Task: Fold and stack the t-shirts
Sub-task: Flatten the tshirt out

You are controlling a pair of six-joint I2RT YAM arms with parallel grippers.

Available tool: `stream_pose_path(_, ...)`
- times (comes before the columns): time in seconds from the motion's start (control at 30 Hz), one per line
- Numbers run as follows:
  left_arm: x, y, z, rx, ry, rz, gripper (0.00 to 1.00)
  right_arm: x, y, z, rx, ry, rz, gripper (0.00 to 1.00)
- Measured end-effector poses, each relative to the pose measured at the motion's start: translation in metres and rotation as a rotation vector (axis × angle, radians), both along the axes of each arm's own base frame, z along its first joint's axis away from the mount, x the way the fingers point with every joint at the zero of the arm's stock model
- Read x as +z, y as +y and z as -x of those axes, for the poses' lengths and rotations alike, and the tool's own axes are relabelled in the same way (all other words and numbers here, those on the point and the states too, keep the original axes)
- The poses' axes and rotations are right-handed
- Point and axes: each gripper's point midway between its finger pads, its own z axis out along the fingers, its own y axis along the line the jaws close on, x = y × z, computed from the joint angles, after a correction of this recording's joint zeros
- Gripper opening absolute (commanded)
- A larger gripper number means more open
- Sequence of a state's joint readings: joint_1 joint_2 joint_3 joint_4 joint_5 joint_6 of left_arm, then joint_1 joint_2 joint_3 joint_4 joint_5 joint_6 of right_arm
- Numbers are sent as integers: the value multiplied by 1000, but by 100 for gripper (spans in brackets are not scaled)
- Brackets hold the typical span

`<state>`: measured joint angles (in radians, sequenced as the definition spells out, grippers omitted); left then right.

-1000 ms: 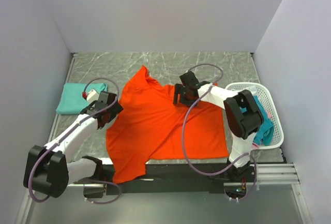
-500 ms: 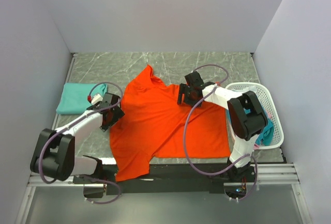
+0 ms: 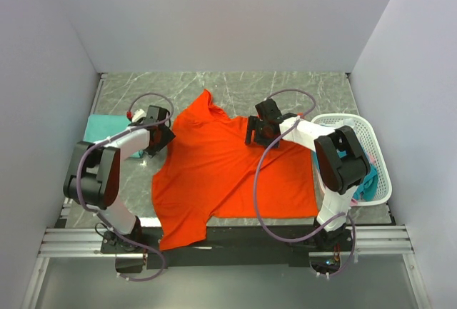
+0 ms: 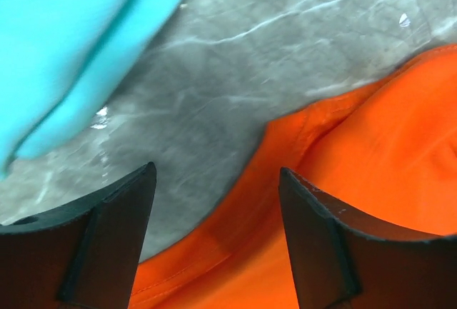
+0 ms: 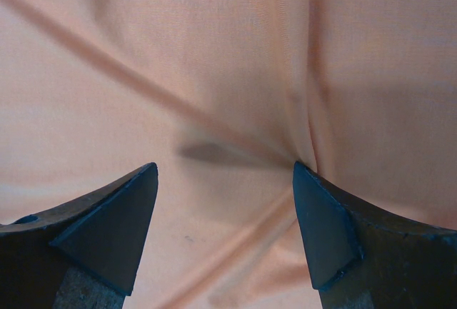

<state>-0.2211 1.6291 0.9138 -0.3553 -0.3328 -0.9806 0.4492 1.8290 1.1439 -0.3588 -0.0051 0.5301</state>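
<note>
Two shirts lie out on the tabletop point(image 3: 285, 88) in the overhead view. The orange t-shirt point(image 3: 228, 173) is spread fairly flat across the middle, collar toward the left wall, with one near corner draped over the front edge. The teal t-shirt point(image 3: 100, 127) sits folded by the left wall. More shirts point(image 3: 365, 175) are bundled in the white basket point(image 3: 357, 120) on the right. The left fingers point(image 3: 160, 138) hover at the orange shirt's left sleeve, and the right fingers point(image 3: 258, 132) sit over the far side of its body.

Seen from the left wrist, the left fingers point(image 4: 114, 230) stand well apart and hold nothing. Only the curled sleeve hem of the orange t-shirt point(image 4: 378, 152) crosses the gap, with bare tabletop point(image 4: 235, 59) beside it. Closing here may catch just a sliver of hem, which could slip out or tow the shirt askew. Any pull toward the front could also drag the draped corner further off the edge.

Seen from the right wrist, the right fingers point(image 5: 107, 223) are likewise wide apart and empty, just above smooth orange cloth point(image 5: 214, 52) with soft creases. A pinch here would probably bunch both layers.
</note>
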Motion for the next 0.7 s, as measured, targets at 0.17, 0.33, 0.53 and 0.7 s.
stream_pose_path(0.17, -3, -6, -21, -28, 10, -5, 63, 0, 0, 0, 1, 1, 0, 83)
stream_pose_path(0.33, -6, -9, -38, -48, 2, -10, 36, 0, 0, 1, 5, 2, -2, 83)
stream_pose_path(0.53, -6, -11, -46, -69, -7, -14, 1, 0, 1, 2, 9, 6, -6, 82)
stream_pose_path(0.7, -6, -8, -49, -62, 1, -35, 1, 0, 1, 3, 8, 5, -7, 82)
